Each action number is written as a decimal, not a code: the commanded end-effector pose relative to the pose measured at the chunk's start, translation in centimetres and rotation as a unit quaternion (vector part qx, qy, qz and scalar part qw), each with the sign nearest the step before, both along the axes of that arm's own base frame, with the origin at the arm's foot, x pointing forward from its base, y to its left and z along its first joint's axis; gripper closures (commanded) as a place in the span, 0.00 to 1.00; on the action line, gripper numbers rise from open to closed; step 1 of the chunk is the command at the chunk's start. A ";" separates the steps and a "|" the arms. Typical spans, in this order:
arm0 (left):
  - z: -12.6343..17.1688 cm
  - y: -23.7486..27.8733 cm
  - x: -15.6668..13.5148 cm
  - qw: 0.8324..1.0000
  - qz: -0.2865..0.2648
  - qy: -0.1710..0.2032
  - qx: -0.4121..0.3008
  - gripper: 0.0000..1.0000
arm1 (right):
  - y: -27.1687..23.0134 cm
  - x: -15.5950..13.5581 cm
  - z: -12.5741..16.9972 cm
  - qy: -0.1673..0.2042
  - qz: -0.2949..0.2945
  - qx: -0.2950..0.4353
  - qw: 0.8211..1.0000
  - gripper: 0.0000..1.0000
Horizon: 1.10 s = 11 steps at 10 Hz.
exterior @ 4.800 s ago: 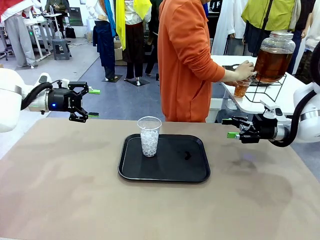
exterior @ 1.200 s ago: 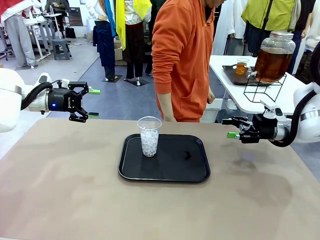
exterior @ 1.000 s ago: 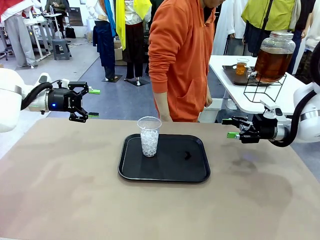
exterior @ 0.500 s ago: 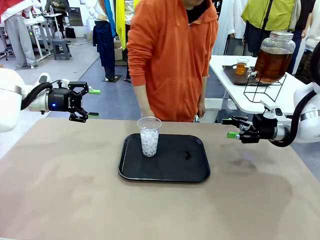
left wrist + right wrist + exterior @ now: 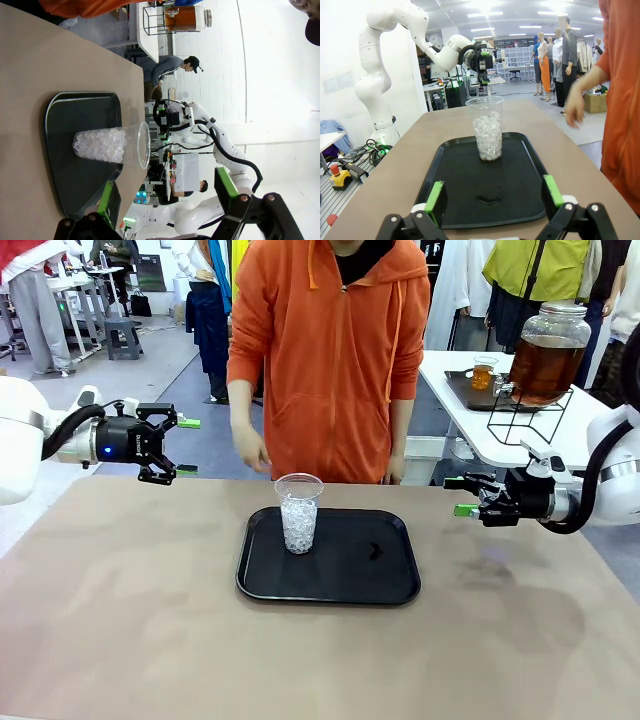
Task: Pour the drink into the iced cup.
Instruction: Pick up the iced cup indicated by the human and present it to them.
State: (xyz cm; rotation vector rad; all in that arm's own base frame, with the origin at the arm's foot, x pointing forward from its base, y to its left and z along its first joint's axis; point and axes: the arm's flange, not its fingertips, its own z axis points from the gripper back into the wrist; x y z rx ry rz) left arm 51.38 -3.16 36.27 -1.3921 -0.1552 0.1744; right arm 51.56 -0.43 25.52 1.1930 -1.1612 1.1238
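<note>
Standing mid-frame on the tray (image 5: 340, 590), the cup (image 5: 299, 512) holds ice. The drink (image 5: 543, 368) sits in a jar (image 5: 564, 313) at upper right. Left gripper (image 5: 188, 446) and right gripper (image 5: 458, 496) hang released, empty, at the frame's sides.

A person's hand (image 5: 252, 452) hangs just behind the iced cup (image 5: 299, 512).

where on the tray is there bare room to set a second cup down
The tray is bare right of the iced cup, bar a small dark mark at its middle. Crowded: the narrow strip between cup and left rim.
</note>
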 end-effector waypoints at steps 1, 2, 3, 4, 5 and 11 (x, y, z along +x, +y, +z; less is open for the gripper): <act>0.1 0.0 0.0 1.000 0.002 -0.006 -0.001 0.00 | 0.2 0.1 0.3 0.002 0.000 0.002 1.000 0.00; 0.1 0.0 0.0 1.000 0.002 -0.006 -0.001 0.00 | 0.2 0.1 0.3 0.002 0.000 0.002 1.000 0.00; 0.1 0.0 0.0 1.000 0.002 -0.006 -0.001 0.00 | 0.2 0.1 0.3 0.002 0.000 0.002 1.000 0.00; 0.1 0.0 0.0 1.000 0.002 -0.006 -0.001 0.00 | 0.2 0.1 0.3 0.002 0.000 0.002 1.000 0.00; 0.1 0.0 0.0 1.000 0.002 -0.006 -0.001 0.00 | 0.2 0.1 0.3 0.002 0.000 0.002 1.000 0.00; 0.1 0.0 0.0 1.000 0.002 -0.006 -0.001 0.00 | 0.2 0.1 0.3 0.002 0.000 0.002 1.000 0.00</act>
